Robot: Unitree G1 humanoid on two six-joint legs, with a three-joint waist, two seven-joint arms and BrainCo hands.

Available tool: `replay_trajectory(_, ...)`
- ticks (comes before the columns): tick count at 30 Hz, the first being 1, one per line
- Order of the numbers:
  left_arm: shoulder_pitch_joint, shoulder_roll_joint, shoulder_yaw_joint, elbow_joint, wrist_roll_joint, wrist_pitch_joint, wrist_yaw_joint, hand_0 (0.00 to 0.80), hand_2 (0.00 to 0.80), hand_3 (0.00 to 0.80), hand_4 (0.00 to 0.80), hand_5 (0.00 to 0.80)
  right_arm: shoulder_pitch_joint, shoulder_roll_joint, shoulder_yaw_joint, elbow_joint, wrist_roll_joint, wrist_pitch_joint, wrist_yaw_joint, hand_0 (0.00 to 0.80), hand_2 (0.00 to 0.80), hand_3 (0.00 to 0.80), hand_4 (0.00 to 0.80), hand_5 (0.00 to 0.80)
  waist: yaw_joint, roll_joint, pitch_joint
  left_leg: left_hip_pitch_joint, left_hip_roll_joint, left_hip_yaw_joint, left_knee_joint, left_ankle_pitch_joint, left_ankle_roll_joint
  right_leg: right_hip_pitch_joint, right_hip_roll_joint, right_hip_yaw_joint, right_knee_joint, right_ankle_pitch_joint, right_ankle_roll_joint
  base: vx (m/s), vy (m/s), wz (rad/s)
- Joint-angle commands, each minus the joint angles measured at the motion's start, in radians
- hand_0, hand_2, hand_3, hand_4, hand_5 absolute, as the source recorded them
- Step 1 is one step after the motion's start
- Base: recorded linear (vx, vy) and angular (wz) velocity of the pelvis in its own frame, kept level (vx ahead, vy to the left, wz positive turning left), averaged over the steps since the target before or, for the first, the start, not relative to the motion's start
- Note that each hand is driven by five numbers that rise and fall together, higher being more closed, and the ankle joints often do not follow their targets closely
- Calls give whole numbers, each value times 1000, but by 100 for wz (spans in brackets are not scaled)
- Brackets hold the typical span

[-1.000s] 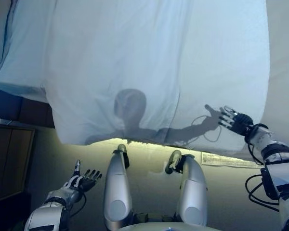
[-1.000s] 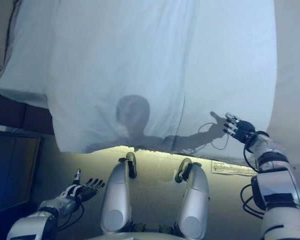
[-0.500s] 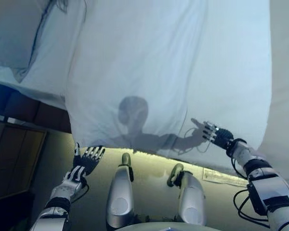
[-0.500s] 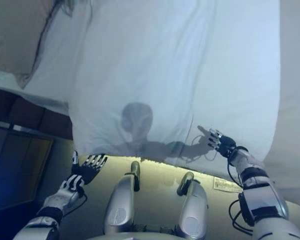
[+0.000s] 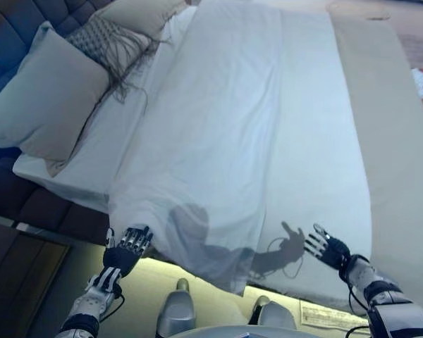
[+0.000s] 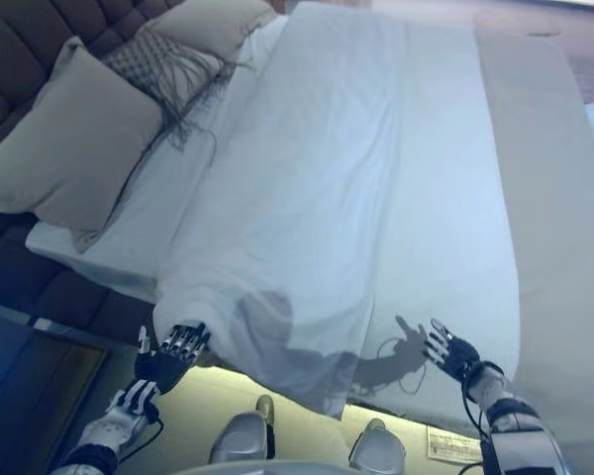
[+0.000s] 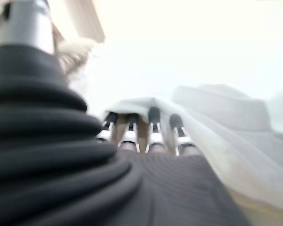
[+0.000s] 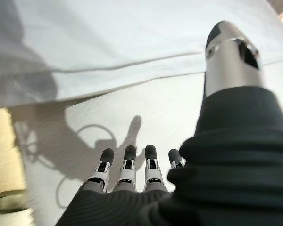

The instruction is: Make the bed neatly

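Both hands open at the bed's near edge
The left hand (image 5: 127,246) touches the white sheet (image 5: 225,141), fingers straight; the right hand (image 5: 328,250) hovers, holding nothing; pillows (image 5: 46,98) lie far left.

No text, number or sign can be read anywhere. A pale label (image 5: 333,317) on the floor beside the bed, at the lower right of the left eye view, carries print too small to make out.

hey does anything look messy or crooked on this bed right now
Yes. The white sheet lies askew: its near corner droops over the mattress edge toward the left hand, while by the right hand white bedding covers the mattress. The grey pillow sits tilted, and the fringed cushion behind it looks rumpled.
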Motion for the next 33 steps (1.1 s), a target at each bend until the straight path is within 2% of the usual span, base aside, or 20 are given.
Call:
replay_trajectory(1, -57, 23, 58, -92, 8, -33, -86, 0, 0, 0, 0, 0, -19, 11, -56, 43, -17, 9, 21, 0, 0, 0, 0, 0, 8, -14, -23, -5, 26, 5, 54, -7, 7, 52, -47, 43, -66, 74, 32, 114, 12, -2)
replay_trajectory(9, -52, 38, 56, -79, 67, 9, -31, 0, 0, 0, 0, 0, 1, 25, -62, 46, -19, 4, 28, 0, 0, 0, 0, 0, 14, -19, -30, 1, 26, 1, 48, -3, 3, 77, -47, 42, -86, 79, 40, 37, -4, -2)
replay_trajectory(17, -22, 49, 92, 45, 72, 53, 94, 0, 0, 0, 0, 0, -14, 16, -57, 55, -33, 7, 45, 0, 0, 0, 0, 0, 21, -20, -37, 15, 25, -3, 44, -2, 8, 93, -49, 39, -85, 74, 42, 35, 5, 1)
replay_trajectory(20, 1, 48, 118, 127, 103, 76, 165, 0, 0, 0, 0, 0, -17, 22, -63, 70, -41, -4, 47, 0, 0, 0, 0, 0, 28, -21, -38, 15, 23, -8, 45, 0, 9, 100, -50, 36, -87, 72, 42, 12, 0, 1)
replay_trajectory(26, 56, 48, 200, 364, 273, 123, 173, 0, 0, 0, 0, 0, -26, 24, -79, 94, -51, -9, 51, 0, 0, 0, 0, 0, 44, -24, -37, 12, 21, -18, 43, 5, 10, 109, -49, 25, -92, 69, 41, 1, 1, 1)
replay_trajectory(33, 122, 80, 305, 467, 368, 154, 239, 0, 0, 0, 0, 0, -44, 16, -89, 117, -38, -23, 45, 0, 0, 0, 0, 0, 77, -21, -29, 10, 16, -35, 36, 13, 7, 126, -54, 0, -99, 72, 40, -3, 7, 11)
